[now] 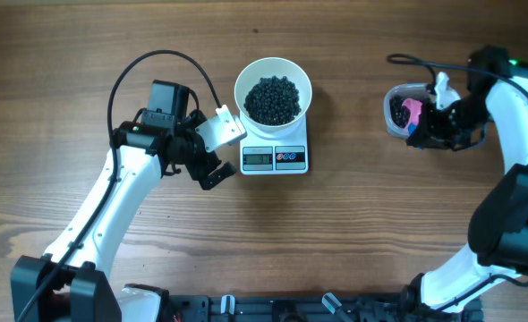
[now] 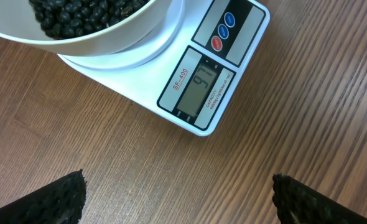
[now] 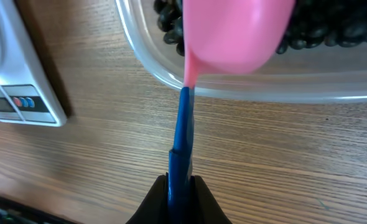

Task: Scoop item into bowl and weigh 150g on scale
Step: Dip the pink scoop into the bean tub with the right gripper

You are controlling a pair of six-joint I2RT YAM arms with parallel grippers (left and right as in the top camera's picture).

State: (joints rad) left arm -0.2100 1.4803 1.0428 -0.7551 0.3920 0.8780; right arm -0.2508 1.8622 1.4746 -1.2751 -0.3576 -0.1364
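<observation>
Right pincer [image 3: 180, 186] clenched on scoop [image 3: 233, 31] at bean tub [image 3: 264, 87], apparently for refilling; left pincer [image 2: 178, 194] released, idle beside scale [image 2: 193, 87].

Glossy bowl [image 1: 244, 82] w/ shiny beans [image 1: 273, 98]; wood table [image 1: 380, 224].

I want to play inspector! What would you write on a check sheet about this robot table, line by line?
Surface: brown wooden table, bare grain, no spills seen.
Job's things: round white bowl of small black beans sits on the white rectangular digital scale; clear plastic tub on the right arm's side holds more beans.
Clutter: nothing seen.
Grippers: left gripper open and empty, beside the scale; right gripper shut on the blue handle of a pink scoop at the tub.
Cables: black cable loops over the left arm; second black cable runs to the right arm.
Surroundings: black frame along the table's near edge.
</observation>
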